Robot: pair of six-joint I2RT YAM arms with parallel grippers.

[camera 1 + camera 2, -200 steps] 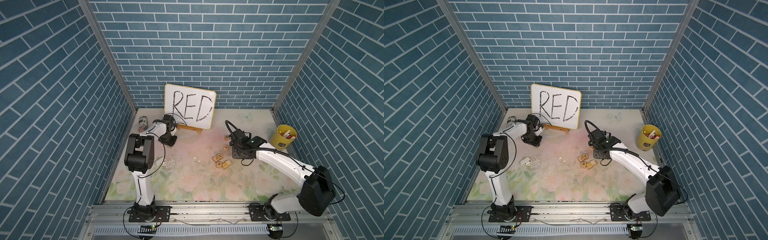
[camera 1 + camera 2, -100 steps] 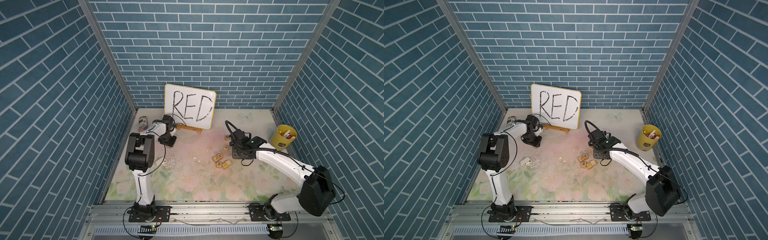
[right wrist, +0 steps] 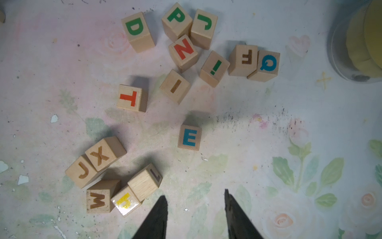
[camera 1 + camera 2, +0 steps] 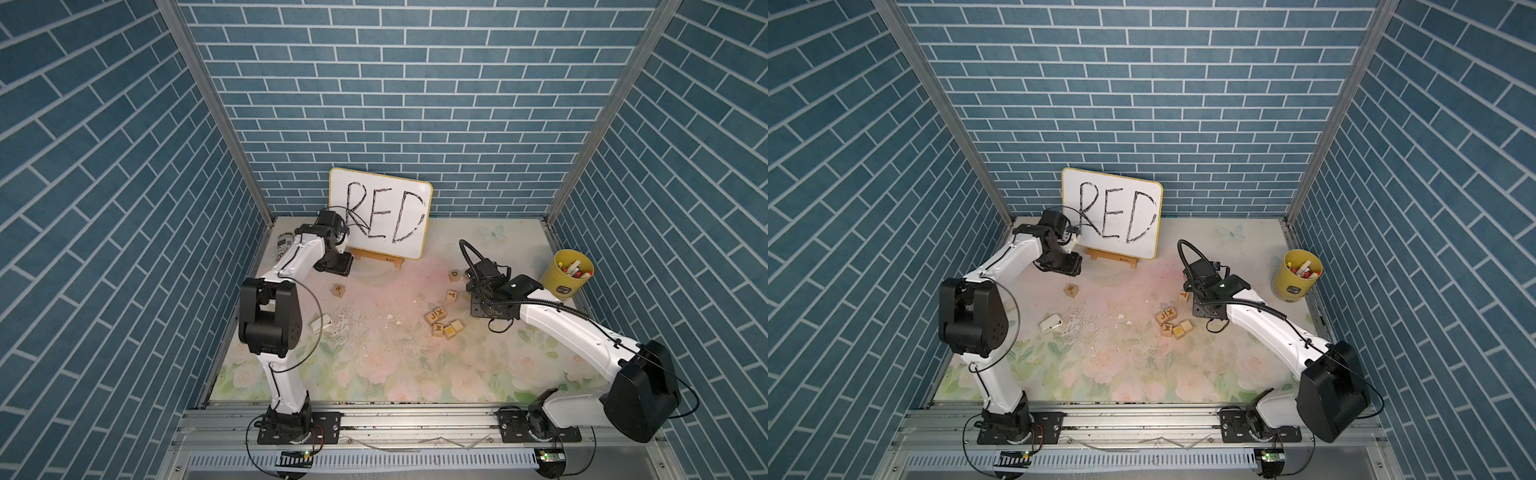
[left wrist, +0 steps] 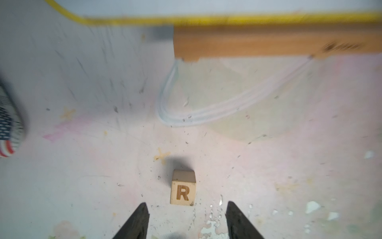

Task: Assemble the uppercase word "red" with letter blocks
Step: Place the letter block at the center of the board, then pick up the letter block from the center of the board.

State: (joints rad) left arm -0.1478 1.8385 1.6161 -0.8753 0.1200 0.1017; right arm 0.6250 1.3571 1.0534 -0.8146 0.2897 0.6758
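Kim: Open go the jaws of the left gripper! A second ago they were shut down over that spot. Now they stand apart, and the R block sits uncovered.

Jo: So what's the score?

Kim: One of three, I'd say. R looks placed, while E and D are not yet beside it.

Jo: Is the left claw touching the R?

Kim: No, nothing is between the jaws and nothing is held. The wrist camera shows the block just past the two tips, upright, with its letter reading true. In both top views it lies alone, left of centre on the mat, below the lower left corner of the whiteboard.

Jo: And the other arm?

Kim: The right gripper has barely shifted. Its jaws are partly apart, empty, touching nothing. Straight ahead of the tips stands the E block, blue letter, on its own. I can't find it in the top views, since the arm covers that patch.

Jo: And the D?

Kim: The D block is right of centre in a top view, just left of the right wrist and well apart from the R. My guess is that E goes next.
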